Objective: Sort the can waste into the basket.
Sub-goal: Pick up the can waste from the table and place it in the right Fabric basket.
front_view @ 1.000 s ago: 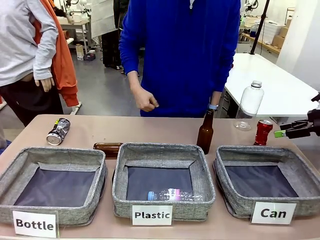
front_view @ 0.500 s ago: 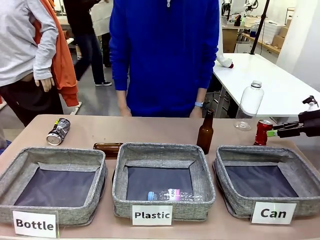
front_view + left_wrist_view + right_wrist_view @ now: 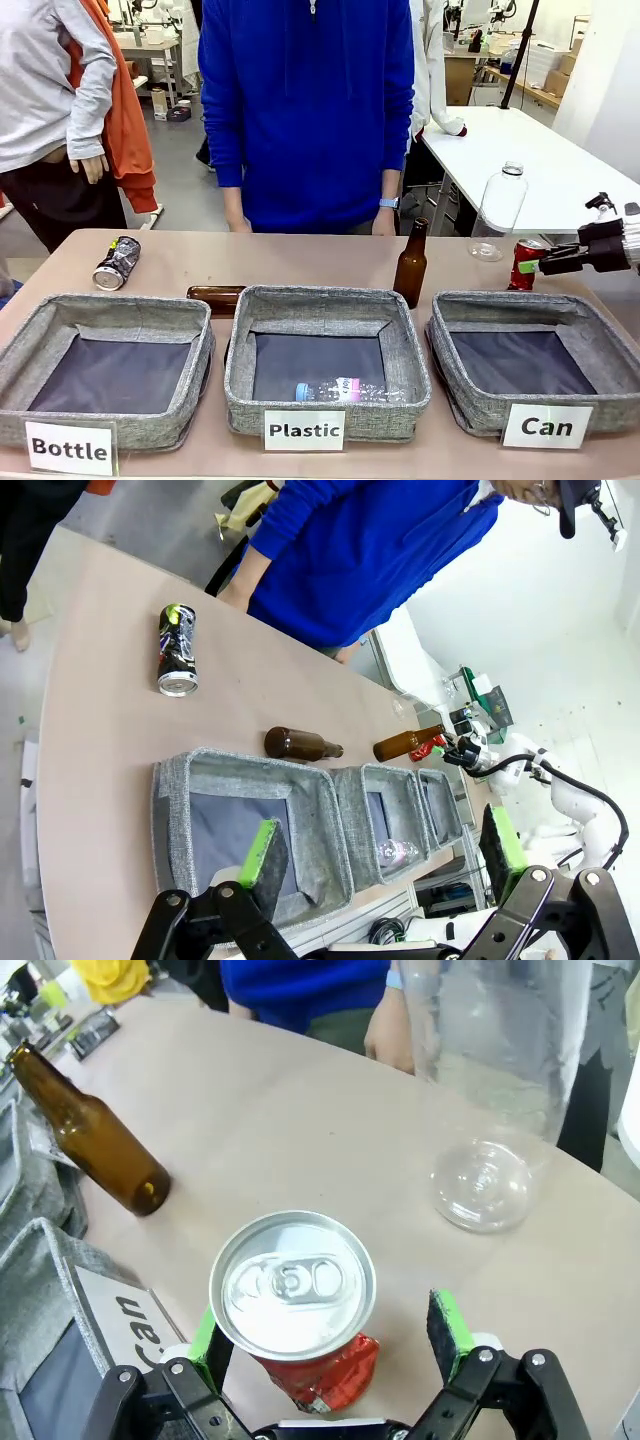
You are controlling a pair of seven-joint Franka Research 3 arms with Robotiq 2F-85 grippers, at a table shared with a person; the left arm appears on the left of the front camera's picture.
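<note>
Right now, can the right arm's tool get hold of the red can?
Probably yes. The right tool is open, with the red can standing upright between its fingers and nothing in between. The brown bottle and the clear bottle stand apart to either side.

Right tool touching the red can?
Cannot tell. Right wrist view: the right tool straddles the red can; one pad stands clear of it, the other is half hidden behind the can's rim.

Upright brown bottle [image 3: 411, 265], lying brown bottle [image 3: 215, 296] behind Plastic bin [image 3: 238, 365]; clear bottle [image 3: 498, 212] standing.
</note>
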